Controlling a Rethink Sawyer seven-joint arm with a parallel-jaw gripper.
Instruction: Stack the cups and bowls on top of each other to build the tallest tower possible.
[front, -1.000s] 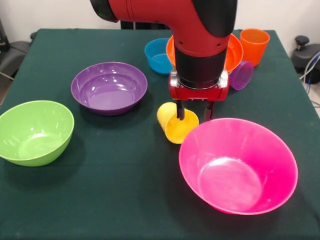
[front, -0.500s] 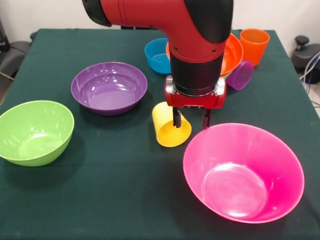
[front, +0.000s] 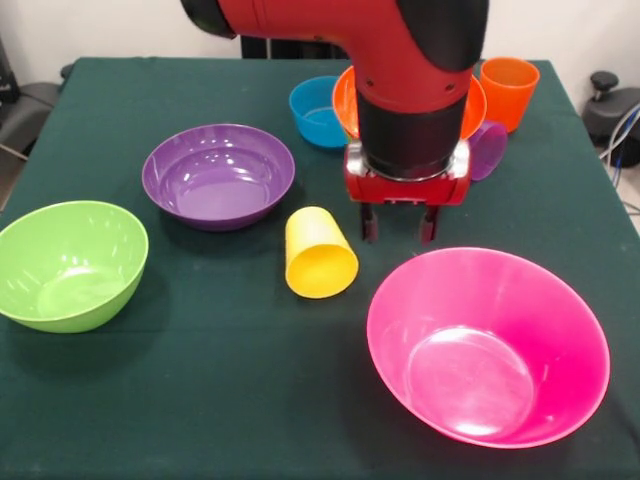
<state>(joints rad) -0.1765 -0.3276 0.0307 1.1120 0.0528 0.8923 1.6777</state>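
A yellow cup (front: 320, 256) lies on its side on the green cloth, mouth toward the near edge, just left of my gripper (front: 398, 226). The gripper hangs open and empty, its two dark fingers (front: 368, 222) apart, above the cloth behind the huge pink bowl (front: 545, 310). Upright on the cloth are a purple bowl (front: 218, 176) at the left and a green bowl (front: 70, 262) at the near left. A small blue bowl (front: 316, 112) and a large orange bowl (front: 470, 106) show behind the arm. An orange cup (front: 508, 92) stands upright at the far right. A purple cup (front: 487, 150) lies on its side.
The red and black arm (front: 400, 70) hides most of the orange bowl and what may sit in it. The table's edges run close to the green bowl on the left and the pink bowl at the near right.
The yellow cup, which had a finger in its mouth, has come free and rolled left. The gripper has moved slightly right, away from it. The pink bowl shifted a little toward the near right.
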